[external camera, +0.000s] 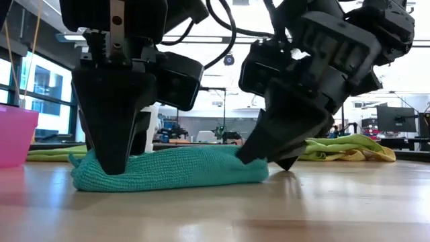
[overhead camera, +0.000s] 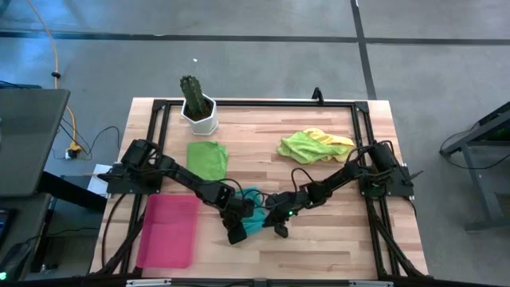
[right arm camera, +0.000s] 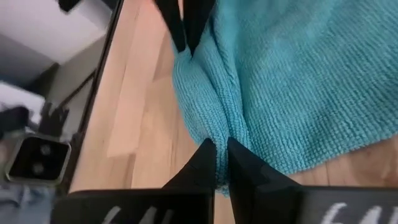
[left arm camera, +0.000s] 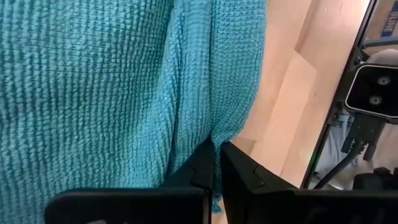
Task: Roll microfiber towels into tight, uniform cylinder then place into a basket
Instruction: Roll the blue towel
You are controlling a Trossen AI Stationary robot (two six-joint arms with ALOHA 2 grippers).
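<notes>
down beside the basket (overhead camera: 167,231), the left gripper (overhead camera: 236,231) pinches one end of the teal towel (external camera: 171,168). the right gripper (overhead camera: 280,229) clamps the towel's other end, farther from the basket.

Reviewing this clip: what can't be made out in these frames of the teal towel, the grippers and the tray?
- Teal towel: high view, mostly covered by the left gripper and right gripper; how far it is rolled is unclear.
- Towel's full outline: both wrist views, cut off by picture edges.
- Pink tray: low view, cut by the edge; its inside is hidden.
</notes>
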